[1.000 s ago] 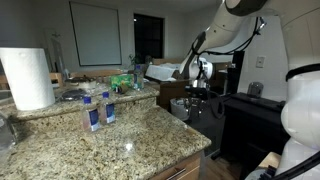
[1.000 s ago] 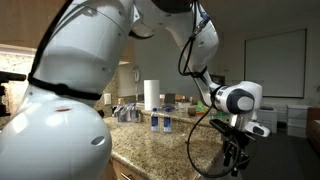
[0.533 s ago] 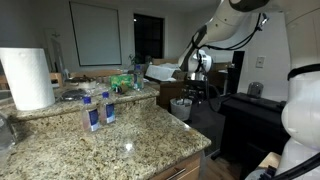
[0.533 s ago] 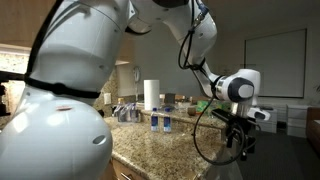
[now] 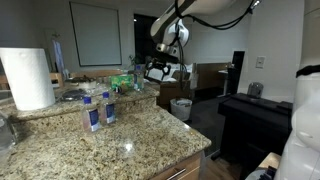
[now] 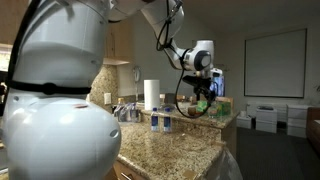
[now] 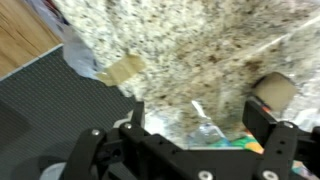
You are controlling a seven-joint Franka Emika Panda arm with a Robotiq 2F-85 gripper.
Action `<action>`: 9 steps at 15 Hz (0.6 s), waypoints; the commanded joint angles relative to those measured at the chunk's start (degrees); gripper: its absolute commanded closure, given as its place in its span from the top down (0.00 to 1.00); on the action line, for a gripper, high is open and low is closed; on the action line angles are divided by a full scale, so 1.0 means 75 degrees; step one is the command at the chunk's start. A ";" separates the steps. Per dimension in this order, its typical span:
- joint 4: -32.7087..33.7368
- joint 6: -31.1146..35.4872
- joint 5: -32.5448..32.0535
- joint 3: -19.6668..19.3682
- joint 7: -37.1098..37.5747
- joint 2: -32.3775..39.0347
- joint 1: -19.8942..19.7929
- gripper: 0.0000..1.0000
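I am hovering my end effector (image 5: 160, 72) wide open, gripping nothing, at upper centre of the frame over the granite surface (image 5: 130, 145). Green packet (image 5: 122, 82) is lying just left of it (details blurred); water bottles (image 5: 92, 113) are standing lower left.

Speckled granite counter (image 5: 130, 150), upright paper towel roll (image 5: 27, 78), two small water bottles (image 5: 93, 113)

- Green pack (image 5: 124, 82) is sitting at the far end of the granite tabletop (image 5: 140, 135); it is also showing in an exterior view (image 6: 214, 104). Its detail is too small to tell.
- Clear plastic bottle is standing on the stone, near the tabletop's edge.
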 commanded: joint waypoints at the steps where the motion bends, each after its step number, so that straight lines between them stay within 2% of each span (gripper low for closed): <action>1: 0.0895 0.0771 -0.0630 0.0444 0.0375 0.0639 0.0719 1.00; 5: 0.2270 0.0986 -0.1530 0.0706 0.1042 0.1735 0.1748 1.00; 9: 0.4204 -0.0376 -0.2445 0.0498 0.1299 0.3036 0.2722 1.00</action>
